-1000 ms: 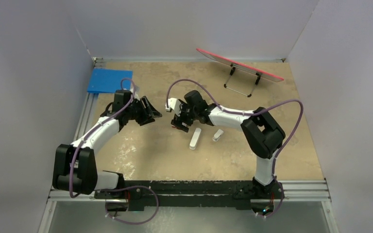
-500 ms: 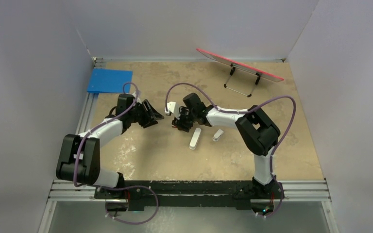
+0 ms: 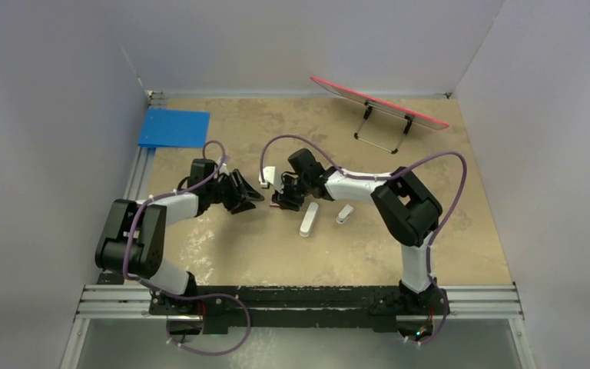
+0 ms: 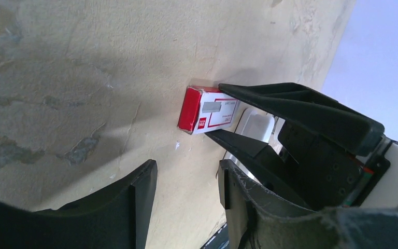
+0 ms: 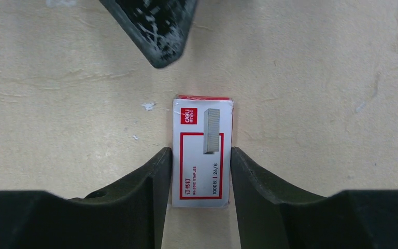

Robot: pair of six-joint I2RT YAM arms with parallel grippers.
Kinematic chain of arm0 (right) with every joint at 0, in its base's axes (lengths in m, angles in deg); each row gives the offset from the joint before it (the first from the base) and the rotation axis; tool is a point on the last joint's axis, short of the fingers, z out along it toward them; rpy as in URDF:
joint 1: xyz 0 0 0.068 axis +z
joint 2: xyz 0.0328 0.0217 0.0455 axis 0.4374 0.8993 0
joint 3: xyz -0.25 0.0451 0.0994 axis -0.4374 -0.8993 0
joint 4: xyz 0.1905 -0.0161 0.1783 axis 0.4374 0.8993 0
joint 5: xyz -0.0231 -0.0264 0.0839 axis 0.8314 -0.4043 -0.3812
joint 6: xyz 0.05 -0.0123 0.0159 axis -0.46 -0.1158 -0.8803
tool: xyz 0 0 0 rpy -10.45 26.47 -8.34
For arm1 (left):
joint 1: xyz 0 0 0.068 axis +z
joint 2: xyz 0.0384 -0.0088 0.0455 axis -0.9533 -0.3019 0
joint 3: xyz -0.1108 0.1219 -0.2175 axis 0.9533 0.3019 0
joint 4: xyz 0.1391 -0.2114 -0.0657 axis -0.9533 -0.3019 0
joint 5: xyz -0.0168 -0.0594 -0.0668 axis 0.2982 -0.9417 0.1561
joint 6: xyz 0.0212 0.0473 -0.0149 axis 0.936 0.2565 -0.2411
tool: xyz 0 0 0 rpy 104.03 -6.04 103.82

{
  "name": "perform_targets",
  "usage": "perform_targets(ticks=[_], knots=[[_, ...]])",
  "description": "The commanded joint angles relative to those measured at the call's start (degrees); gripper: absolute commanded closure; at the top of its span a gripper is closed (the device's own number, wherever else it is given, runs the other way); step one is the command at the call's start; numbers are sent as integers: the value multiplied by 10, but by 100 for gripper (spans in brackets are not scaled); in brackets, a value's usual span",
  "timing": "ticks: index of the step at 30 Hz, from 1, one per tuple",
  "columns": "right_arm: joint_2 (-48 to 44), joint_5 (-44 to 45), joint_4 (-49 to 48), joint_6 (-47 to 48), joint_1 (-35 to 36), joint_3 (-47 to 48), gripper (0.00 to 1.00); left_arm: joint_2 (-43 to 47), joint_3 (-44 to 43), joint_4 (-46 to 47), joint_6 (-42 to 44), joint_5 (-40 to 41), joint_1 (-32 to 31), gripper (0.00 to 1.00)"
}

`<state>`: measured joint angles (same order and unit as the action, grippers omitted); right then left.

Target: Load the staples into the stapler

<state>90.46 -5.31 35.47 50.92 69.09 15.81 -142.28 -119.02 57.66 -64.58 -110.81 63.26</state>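
The red-and-white staple box (image 5: pixel 202 150) lies flat on the table, and my right gripper (image 5: pixel 201 153) is shut on its long sides. The box also shows in the left wrist view (image 4: pixel 207 110) and as a red speck in the top view (image 3: pixel 276 204). The box is closed, so the staples themselves are hidden. My left gripper (image 4: pixel 186 168) is open and empty, pointing at the box's red end from a short way off. One of its fingers (image 5: pixel 155 23) shows just beyond the box. The white stapler (image 3: pixel 308 218) lies on the table just right of the right gripper (image 3: pixel 281 198).
A shorter white piece (image 3: pixel 344 214) lies right of the stapler. A blue sheet (image 3: pixel 173 127) lies at the back left. A red board on a wire stand (image 3: pixel 376 104) stands at the back right. Walls enclose three sides.
My left gripper has swung nearer and rightward, towards the box. My right gripper has shifted slightly nearer and shut on the box.
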Motion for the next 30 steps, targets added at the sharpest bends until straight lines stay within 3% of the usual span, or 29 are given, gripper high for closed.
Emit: perform_targets(ticks=[1,7,16,30], knots=[[-2,-37,8,29,8,4,51,-28,-3,54,-7,-50,-6,53],[0,-60,25,30,13,12,51,-53,-5,81,-16,-67,-9,54],[14,-61,21,21,26,18,50,-91,-16,88,-21,-78,-17,69],[18,-63,12,13,33,23,53,-110,-20,102,-27,-79,-23,78]])
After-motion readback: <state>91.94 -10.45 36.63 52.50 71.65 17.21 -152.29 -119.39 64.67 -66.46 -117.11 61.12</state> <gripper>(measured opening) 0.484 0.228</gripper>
